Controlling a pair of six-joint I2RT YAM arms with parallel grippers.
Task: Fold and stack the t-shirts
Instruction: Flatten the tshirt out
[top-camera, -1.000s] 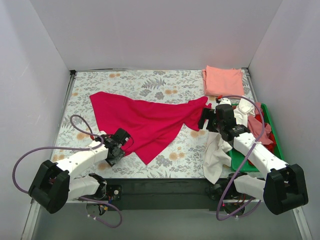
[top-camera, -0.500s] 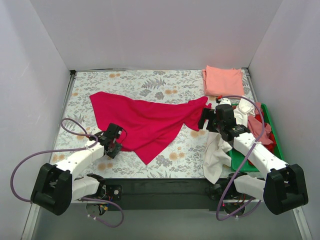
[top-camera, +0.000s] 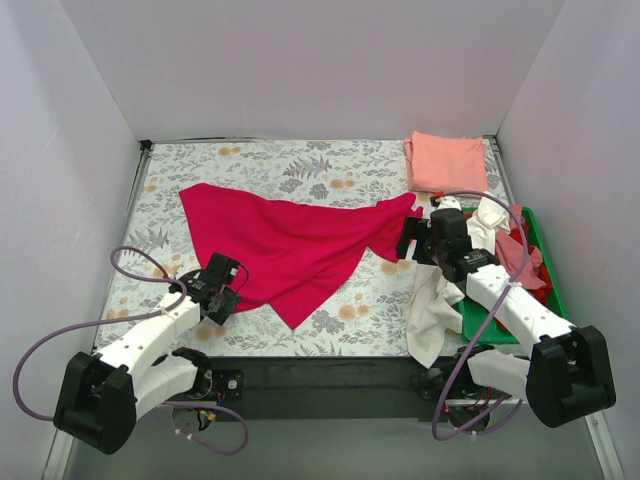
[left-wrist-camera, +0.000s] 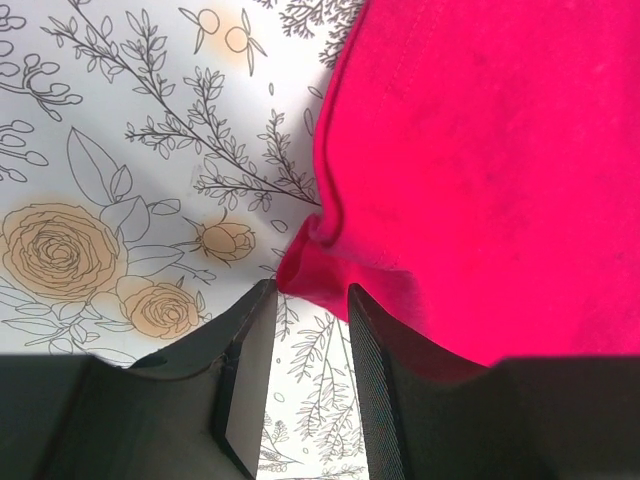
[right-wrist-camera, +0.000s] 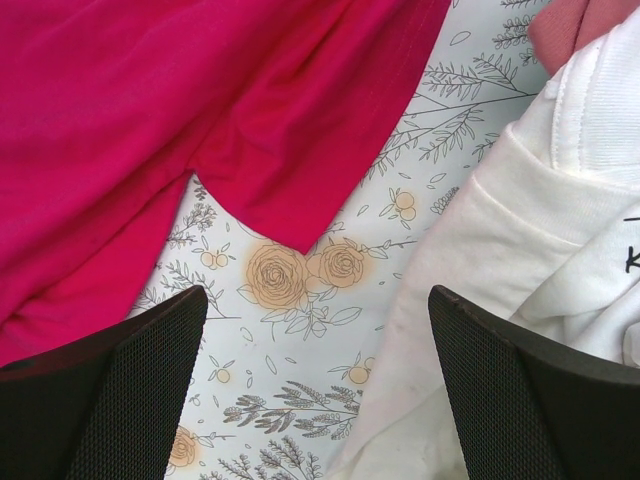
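Observation:
A large crimson-red t-shirt (top-camera: 290, 240) lies spread and rumpled across the middle of the table. My left gripper (top-camera: 224, 288) is at its lower left edge. In the left wrist view its jaws (left-wrist-camera: 310, 295) stand narrowly apart, around a bunched fold of the crimson hem (left-wrist-camera: 312, 272). My right gripper (top-camera: 408, 238) hovers open and empty over the shirt's right sleeve (right-wrist-camera: 290, 170), jaws wide (right-wrist-camera: 315, 330). A folded salmon-pink t-shirt (top-camera: 445, 162) lies at the back right. A white t-shirt (top-camera: 435, 305) hangs out of the tray and also shows in the right wrist view (right-wrist-camera: 520, 250).
A green tray (top-camera: 537, 228) at the right edge holds crumpled white, pink (top-camera: 515, 255) and red shirts. A pink cloth edge (right-wrist-camera: 570, 25) shows beside the white one. White walls enclose the flowered table (top-camera: 260, 160) on three sides.
My left gripper has barely moved and is still at the crimson shirt's hem. The right arm has not moved.

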